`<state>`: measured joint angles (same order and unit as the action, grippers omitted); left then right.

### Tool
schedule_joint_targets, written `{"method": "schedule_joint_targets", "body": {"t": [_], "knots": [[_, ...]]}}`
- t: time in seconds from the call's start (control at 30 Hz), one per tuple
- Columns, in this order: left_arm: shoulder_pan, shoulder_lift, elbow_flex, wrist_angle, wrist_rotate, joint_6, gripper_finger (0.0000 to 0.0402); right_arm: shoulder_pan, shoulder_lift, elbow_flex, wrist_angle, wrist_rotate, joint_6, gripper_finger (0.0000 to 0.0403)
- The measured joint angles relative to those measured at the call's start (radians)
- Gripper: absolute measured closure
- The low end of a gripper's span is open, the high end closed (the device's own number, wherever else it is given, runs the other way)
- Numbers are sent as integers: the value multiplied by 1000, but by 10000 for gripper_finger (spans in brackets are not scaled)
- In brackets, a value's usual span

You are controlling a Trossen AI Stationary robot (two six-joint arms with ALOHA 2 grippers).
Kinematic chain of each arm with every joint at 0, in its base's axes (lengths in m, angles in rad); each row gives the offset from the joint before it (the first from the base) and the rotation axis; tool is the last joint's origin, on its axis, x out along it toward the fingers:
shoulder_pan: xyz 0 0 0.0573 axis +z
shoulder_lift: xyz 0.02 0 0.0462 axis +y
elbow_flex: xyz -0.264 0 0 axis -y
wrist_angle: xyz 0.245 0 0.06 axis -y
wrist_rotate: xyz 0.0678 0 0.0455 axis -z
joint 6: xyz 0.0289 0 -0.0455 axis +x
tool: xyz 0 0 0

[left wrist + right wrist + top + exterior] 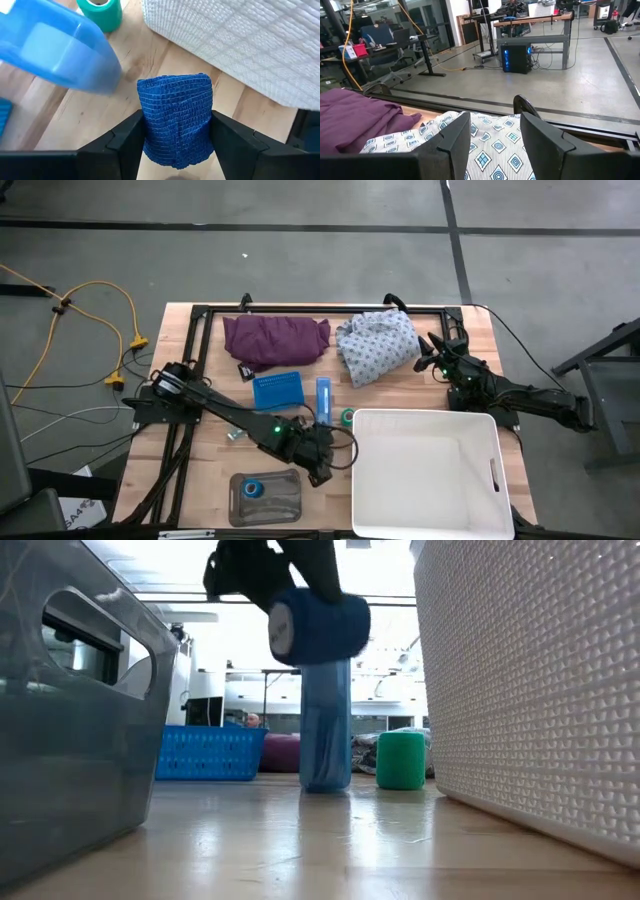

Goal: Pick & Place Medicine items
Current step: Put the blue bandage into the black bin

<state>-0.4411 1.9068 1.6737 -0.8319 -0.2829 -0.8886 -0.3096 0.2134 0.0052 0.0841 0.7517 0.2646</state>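
My left gripper (316,462) is shut on a blue tape-like roll (175,120), between the clear container (265,496) and the white basket (425,470). The low view shows the roll (318,628) in the air. A small blue block (324,398) stands upright on the table, with a green roll (347,417) beside it. Both also show in the left wrist view: the block (55,50) and the green roll (100,12). A second blue roll (253,488) lies inside the clear container. My right gripper (495,142) is open and empty over the patterned cloth (378,345) at the far right. My left gripper pinches the blue roll between its two fingers (131,137), one on each of two opposite sides (150,125). The fingers come from above, slanting down. The roll is lifted clear of the table, above the height of the blue block's top in the low view.
A blue slotted basket (277,390) sits left of the block. A purple cloth (275,338) lies at the far edge beside the patterned cloth. A small pale item (234,434) lies by the left arm. Bare wood lies between the container and the white basket.
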Motion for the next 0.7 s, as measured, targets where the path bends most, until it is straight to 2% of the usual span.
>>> {"method": "schedule_joint_targets", "body": {"t": [0.37, 0.7], "knots": [[-73, -72, 0, -69, -56, 1, 202, 0, 0, 0, 0, 0, 0, 243], [-166, -81, 0, -91, -57, -7, 202, 0, 0, 0, 0, 0, 0, 243]]}}
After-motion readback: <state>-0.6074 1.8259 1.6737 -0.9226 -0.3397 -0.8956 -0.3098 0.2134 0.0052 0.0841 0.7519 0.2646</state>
